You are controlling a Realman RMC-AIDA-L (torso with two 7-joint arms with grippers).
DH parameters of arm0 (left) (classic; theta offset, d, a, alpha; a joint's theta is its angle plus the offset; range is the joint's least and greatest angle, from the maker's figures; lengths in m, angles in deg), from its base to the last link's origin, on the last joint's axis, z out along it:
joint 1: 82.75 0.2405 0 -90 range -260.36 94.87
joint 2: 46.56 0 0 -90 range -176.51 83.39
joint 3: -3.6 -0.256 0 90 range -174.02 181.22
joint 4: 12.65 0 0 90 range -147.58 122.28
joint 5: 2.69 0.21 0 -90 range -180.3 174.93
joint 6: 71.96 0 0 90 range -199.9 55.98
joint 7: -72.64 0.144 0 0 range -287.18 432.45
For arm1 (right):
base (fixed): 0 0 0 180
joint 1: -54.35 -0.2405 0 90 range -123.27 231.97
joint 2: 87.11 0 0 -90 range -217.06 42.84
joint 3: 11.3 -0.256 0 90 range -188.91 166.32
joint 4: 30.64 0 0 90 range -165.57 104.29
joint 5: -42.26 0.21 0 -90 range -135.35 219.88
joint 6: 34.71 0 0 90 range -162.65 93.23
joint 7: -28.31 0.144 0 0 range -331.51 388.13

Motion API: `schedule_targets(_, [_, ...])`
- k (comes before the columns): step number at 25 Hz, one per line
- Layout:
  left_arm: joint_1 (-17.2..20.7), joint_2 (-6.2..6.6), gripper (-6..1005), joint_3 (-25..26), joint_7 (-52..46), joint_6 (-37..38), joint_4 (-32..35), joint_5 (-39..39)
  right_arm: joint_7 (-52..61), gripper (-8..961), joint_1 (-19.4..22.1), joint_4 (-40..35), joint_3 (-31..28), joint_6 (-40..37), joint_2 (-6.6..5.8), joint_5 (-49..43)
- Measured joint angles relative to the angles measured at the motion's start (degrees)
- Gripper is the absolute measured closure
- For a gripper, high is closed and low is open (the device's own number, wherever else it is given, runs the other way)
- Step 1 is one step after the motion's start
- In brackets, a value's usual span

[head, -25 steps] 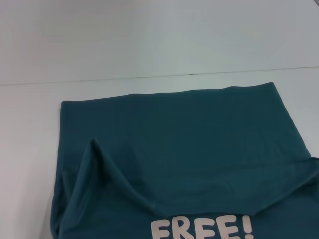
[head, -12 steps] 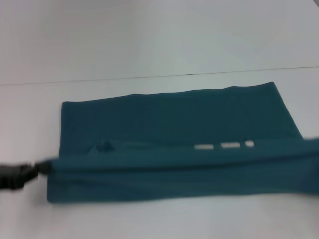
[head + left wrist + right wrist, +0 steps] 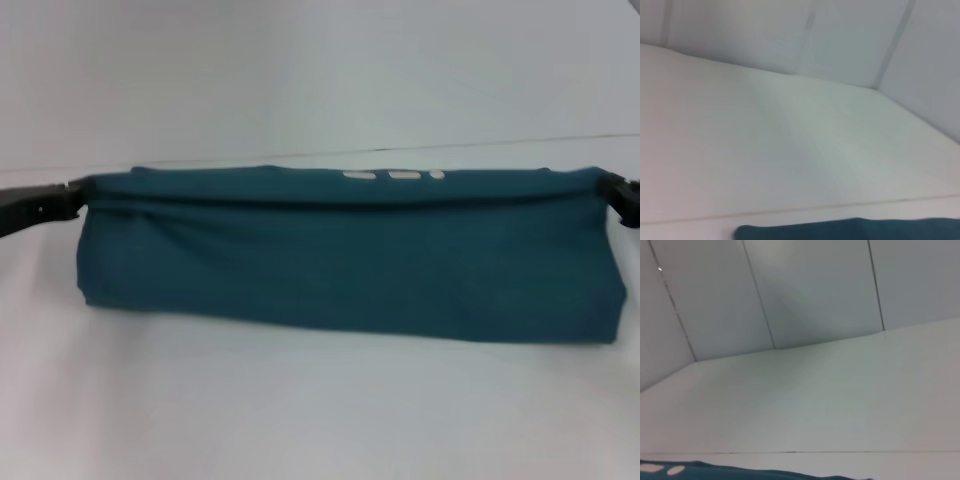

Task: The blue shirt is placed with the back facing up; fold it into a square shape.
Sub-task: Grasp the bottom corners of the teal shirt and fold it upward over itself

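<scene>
The blue shirt (image 3: 340,260) is a dark teal band stretched taut across the white table, with its folded edge lifted along the far side. Bits of white print (image 3: 392,175) peek over that edge. My left gripper (image 3: 75,197) is shut on the shirt's left corner, and my right gripper (image 3: 608,188) is shut on the right corner. Below the held edge the cloth drapes toward me, its lower hem resting on the table. A strip of the blue shirt (image 3: 850,229) shows in the left wrist view. The right wrist view shows the blue shirt (image 3: 740,473) with white print marks.
White table (image 3: 320,410) spreads out in front of the shirt and on both sides. A thin seam line (image 3: 300,153) crosses the surface just behind the shirt. Pale wall panels (image 3: 815,290) rise behind the table.
Both grippers have carried the shirt's edge from near me up and toward the far side. The printed face has folded under, and the shirt now shows as a narrower band.
</scene>
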Motion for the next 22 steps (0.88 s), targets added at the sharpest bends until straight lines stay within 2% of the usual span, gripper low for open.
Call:
schedule_targets(1, [0.0,0.0,972,0.0,0.0,0.0,0.0,0.0,-0.8,935,-0.9,0.7,0.2,2.0,0.35,0.1])
schedule_targets(2, [-1.3,-0.13,972,0.0,1.2,-4.8,-1.9,-0.1,-1.2,935,-1.7,1.3,0.5,4.0,0.65,0.3])
schedule_targets(6, [-3.0,-0.63,972,-0.5,4.9,-12.4,-5.0,-1.4,-3.4,936,-4.6,3.6,2.1,13.1,1.93,1.6])
schedule_targets(7, [-3.7,-1.1,972,-0.8,7.0,-15.6,-5.8,-2.6,-4.2,936,-5.1,4.2,2.7,14.9,2.19,2.3])
schedule_targets(11, [-4.6,-2.1,971,-0.9,11.2,-19.2,-6.1,-4.9,-8.3,936,-6.6,5.8,4.4,19.8,3.15,6.6])
schedule_targets(14, [-5.5,-2.58,971,-1.3,14.5,-20.9,-6.3,-7.2,-10.5,936,-6.9,6.6,5.1,21.1,3.3,9.2])
schedule_targets(22, [-6.7,-2.38,970,-1.5,14.5,-21.3,-6.3,-8.4,-10.8,936,-6.9,6.7,6.2,21.4,3.3,10.4])
